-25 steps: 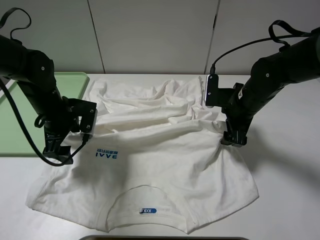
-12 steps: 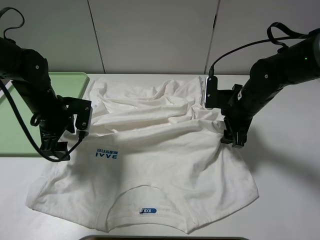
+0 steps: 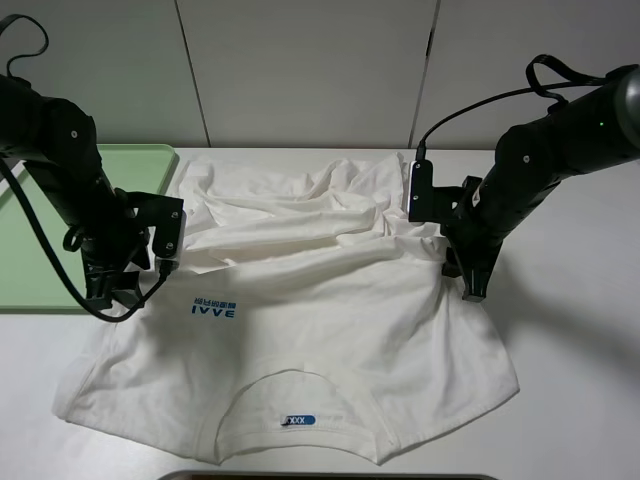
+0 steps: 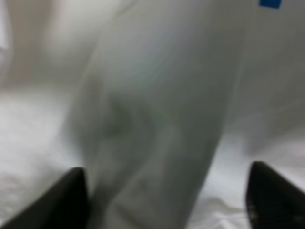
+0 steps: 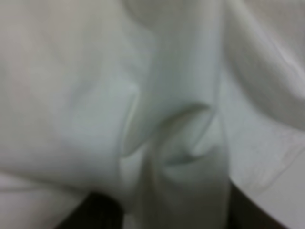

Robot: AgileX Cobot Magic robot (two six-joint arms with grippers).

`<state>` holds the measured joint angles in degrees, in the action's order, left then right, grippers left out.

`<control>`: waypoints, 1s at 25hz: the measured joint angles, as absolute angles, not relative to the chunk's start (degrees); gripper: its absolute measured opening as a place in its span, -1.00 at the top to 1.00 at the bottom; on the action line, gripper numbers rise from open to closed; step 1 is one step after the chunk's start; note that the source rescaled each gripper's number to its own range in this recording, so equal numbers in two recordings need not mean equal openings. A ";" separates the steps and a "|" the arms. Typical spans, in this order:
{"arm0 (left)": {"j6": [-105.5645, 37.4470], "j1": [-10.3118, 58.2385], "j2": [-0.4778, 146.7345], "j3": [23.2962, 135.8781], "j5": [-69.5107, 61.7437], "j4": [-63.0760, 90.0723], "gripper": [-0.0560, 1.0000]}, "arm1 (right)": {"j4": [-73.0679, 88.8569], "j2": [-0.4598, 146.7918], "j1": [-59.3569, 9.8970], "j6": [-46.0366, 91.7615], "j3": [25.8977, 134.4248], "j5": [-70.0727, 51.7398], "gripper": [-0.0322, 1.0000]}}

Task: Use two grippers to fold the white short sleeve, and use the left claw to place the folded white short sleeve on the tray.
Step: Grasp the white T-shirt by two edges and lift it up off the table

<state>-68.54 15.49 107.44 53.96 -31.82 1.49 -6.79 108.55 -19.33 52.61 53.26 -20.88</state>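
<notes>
Your left claw (image 3: 110, 300) is down on the left edge of the large white cotton T-shirt (image 3: 330, 320), just above and to the left of the small blue "IVVE" print (image 3: 213, 309) as the high camera shows it.

- **Left wrist view:** its two black fingers (image 4: 66, 200) stand spread. A raised ridge of white cloth runs up between them. One finger is against the ridge and the other is clear of it, so nothing is pinched there.
- **Right claw:** the right claw (image 3: 475, 290) is down on the opposite edge of the shirt, pointing steeply at the cloth.
- **Right wrist view:** a puckered fold fills the gap between its dark fingertips (image 5: 102, 210). The picture is blurred, and you cannot tell whether they press the fold or only flank it.
- **Shirt:** it lies on the white table (image 3: 570, 380). The collar and blue neck label (image 3: 297, 421) are toward the near edge. This half lies fairly flat, while the far half is rumpled into long creases between the two claws.
- **Tray:** the flat pale-green plastic tray (image 3: 30, 270) sits at the far left of the table. The shirt's far left corner is just beside the tray's rim. The left arm crosses over the tray's right part.
</notes>
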 joint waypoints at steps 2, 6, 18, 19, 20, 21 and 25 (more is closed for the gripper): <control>-68.54 15.49 107.44 53.96 -31.77 1.49 0.05 | -6.73 108.55 -19.33 52.61 53.26 -20.88 0.19; -68.54 15.49 107.44 53.96 -31.77 1.49 0.69 | -5.25 108.55 -19.33 52.66 53.26 -20.88 0.59; -68.54 15.49 107.44 53.96 -30.73 1.28 0.89 | -3.78 108.55 -19.33 52.77 53.26 -21.08 0.93; -68.54 15.49 107.44 53.96 -30.66 1.23 0.89 | -3.78 108.55 -19.33 52.77 53.26 -21.08 0.93; -68.54 15.49 107.44 53.96 -30.66 1.23 0.89 | -3.78 108.55 -19.33 52.77 53.26 -21.37 0.93; -68.54 15.49 107.44 53.96 -30.59 1.23 0.89 | -3.78 108.50 -19.33 52.77 53.26 -21.61 0.93; -68.54 15.49 107.37 53.96 -30.48 1.17 0.89 | -3.78 106.78 -19.33 52.77 53.26 -21.98 0.93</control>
<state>-68.54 15.49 107.37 53.96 -30.48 1.17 -3.78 106.78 -19.33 52.77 53.26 -21.98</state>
